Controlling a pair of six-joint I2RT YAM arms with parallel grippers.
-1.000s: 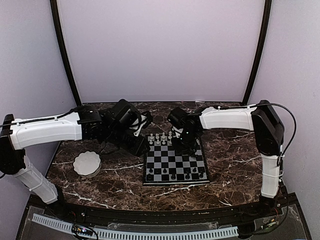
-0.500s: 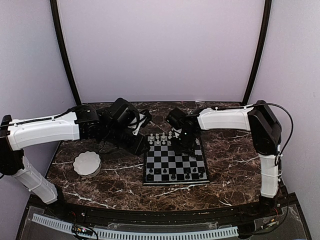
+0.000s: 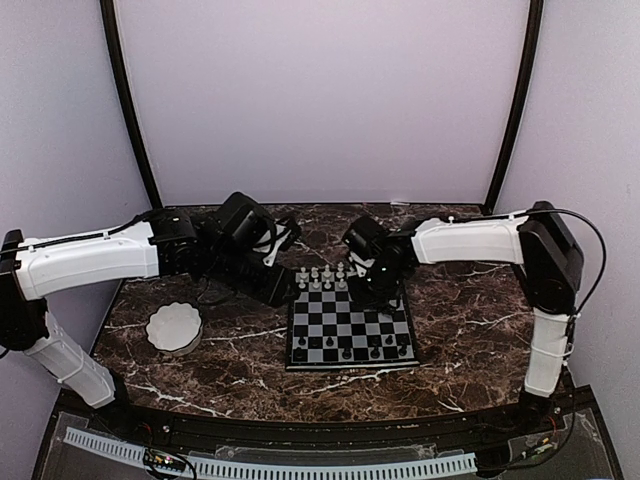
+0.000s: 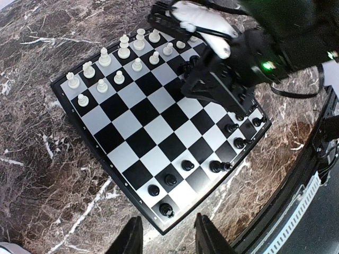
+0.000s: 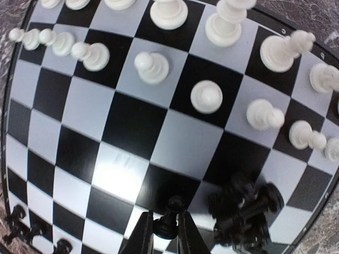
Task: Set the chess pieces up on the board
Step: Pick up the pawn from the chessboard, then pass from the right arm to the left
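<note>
One black pawn pinched in the right end effector, black heap beside it. Next: lift clear, carry to its square. Left end effector gapes empty.

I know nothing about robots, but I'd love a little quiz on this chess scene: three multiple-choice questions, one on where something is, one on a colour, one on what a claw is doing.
1. Where is the white scalloped bowl? A) on the table, left of the chessboard; B) on the chessboard; C) right of the chessboard.
2. What colour is the jumbled heap of pieces on the board? A) white; B) black; C) red.
3. The right claw is: A) wide open over the bowl; B) gripping a white piece; C) closed on a standing black pawn.
Answers: 1 A, the overhead view shows it off the board's left side; 2 B, every piece in the heap is black; 3 C, its fingers press both sides of the pawn.
</note>
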